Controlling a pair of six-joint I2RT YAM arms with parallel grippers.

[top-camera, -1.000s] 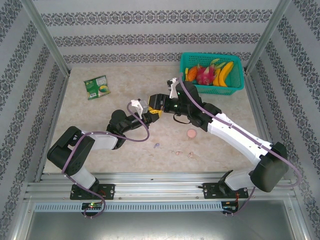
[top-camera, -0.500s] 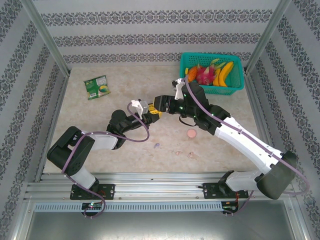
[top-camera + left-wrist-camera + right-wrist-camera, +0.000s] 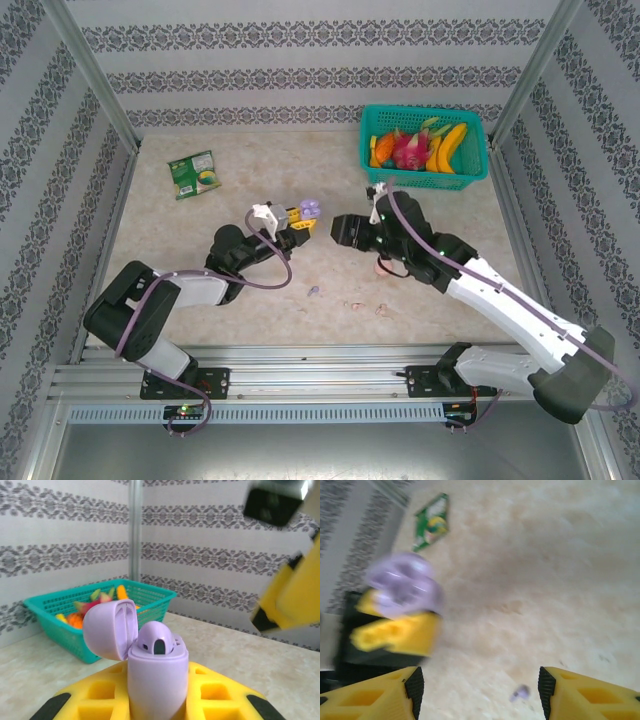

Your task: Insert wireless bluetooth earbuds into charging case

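The charging case (image 3: 157,680) is lilac and stands upright with its lid (image 3: 110,628) swung open; my left gripper (image 3: 298,215) is shut on it. One lilac earbud (image 3: 156,639) sits in the case's top. From above, the case (image 3: 310,208) is at mid-table. My right gripper (image 3: 345,228) hangs open and empty just right of it, and its fingers (image 3: 415,685) frame bare table. A loose lilac earbud (image 3: 521,693) lies on the table between the fingers, also visible from above (image 3: 313,291). Pale pink earbuds (image 3: 381,309) lie nearer the front.
A teal basket (image 3: 420,110) of toy fruit stands at the back right. A green packet (image 3: 194,174) lies at the back left. A pink round disc (image 3: 383,267) sits by the right arm. Patterned walls enclose the table on three sides.
My right gripper has pulled back from the case, moving right and toward the front. The left gripper, still holding the case, shifted slightly.
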